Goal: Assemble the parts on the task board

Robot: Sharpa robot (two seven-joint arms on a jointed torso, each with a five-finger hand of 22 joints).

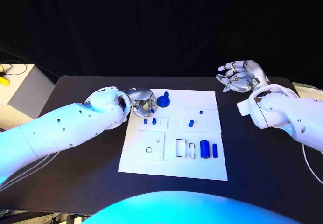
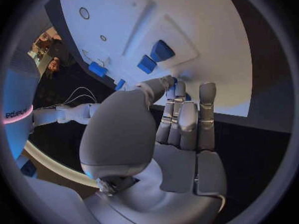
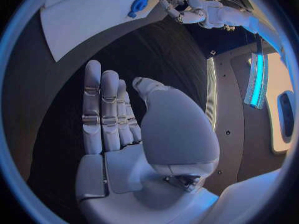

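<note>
From the head camera I am seeing the white board (image 1: 172,172) lying in the middle of the black table (image 1: 269,163). My left hand (image 1: 140,103) is hanging over the far left corner of the board. Just beside its fingertips, a round blue part (image 1: 164,100) is sitting near the board's far edge. I cannot tell if the hand is touching it. More blue parts are lying on the board: two small ones (image 1: 149,121) just nearer than the hand, one (image 1: 191,123) in the middle, and two long ones (image 1: 208,150) toward the near right. My right hand (image 1: 239,77) is staying off the board, over the far right of the table, with its fingers curled a little and nothing in it.

From the left wrist camera I am looking past my left hand (image 2: 168,134). Its fingers are curled, with the thumb bending in to meet them, and the fingertips (image 2: 181,89) are reaching over the board (image 2: 206,30). I am seeing a small blue part held between the thumb and fingertips. Two blue parts (image 2: 156,57) are sitting just past the fingertips.

From the right wrist camera my right hand (image 3: 137,129) is flat and open, holding nothing, over the dark table. The board (image 3: 93,15) is well away from it, with the round blue part (image 3: 138,5) on it.
</note>
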